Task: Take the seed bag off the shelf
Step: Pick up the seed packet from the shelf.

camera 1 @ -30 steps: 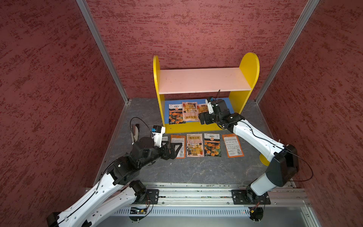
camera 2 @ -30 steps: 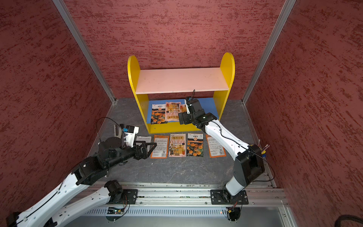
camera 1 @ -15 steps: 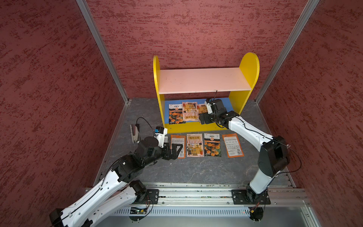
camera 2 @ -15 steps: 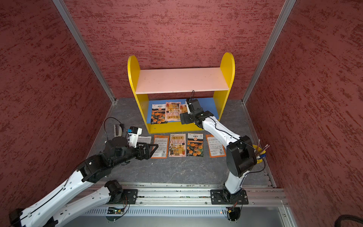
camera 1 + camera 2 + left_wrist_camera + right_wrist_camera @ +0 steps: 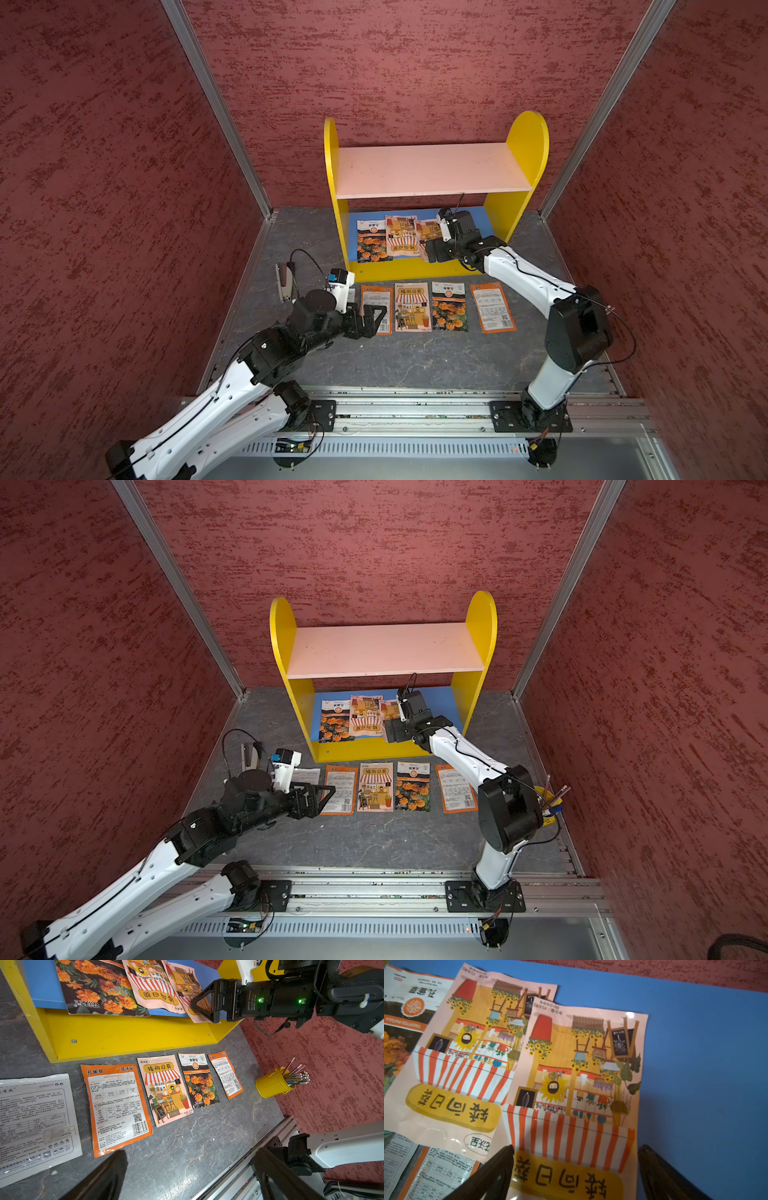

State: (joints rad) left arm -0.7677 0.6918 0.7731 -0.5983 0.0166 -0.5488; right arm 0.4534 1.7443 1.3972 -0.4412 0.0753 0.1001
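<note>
Standing at the far edge of the desk [image 5: 415, 365], against the back wall: the shelf [image 5: 527, 141], with yellow round-topped side panels, a pale pink upper board [image 5: 428, 170] and a blue lower board [image 5: 484, 217].

Lying flat on that lower board, toward its left end and overlapping one another: a marigold bag [image 5: 371, 245] leftmost, an awning bag [image 5: 401, 237] in the middle, and the seed bag [image 5: 426, 232] of the same striped-awning print rightmost. Poking out past the yellow front lip with its near end, as seen in the left wrist view: the seed bag [image 5: 195, 1016].

Reaching in under the upper board with the right gripper [image 5: 576, 1147], at the seed bag's near end. Straddling the bag's width with jaws spread wide, one finger [image 5: 496, 1169] at the edge beside the awning bag and the other over bare blue just past the opposite edge. Gripping nothing; not showing clearly whether touching the bag.

Hovering with the left gripper [image 5: 376, 318] toward the desk's left side, jaws likewise spread wide, holding nothing.

Lying in a row on the desk just in front of the shelf, left to right: a white bag [image 5: 31, 1122], an orange bag [image 5: 116, 1105] showing its printed back, a second awning bag [image 5: 164, 1088], a second marigold bag [image 5: 199, 1082], a second orange bag [image 5: 226, 1074].

Sitting near the desk's right edge: a yellow cup of pencils [image 5: 270, 1084].
</note>
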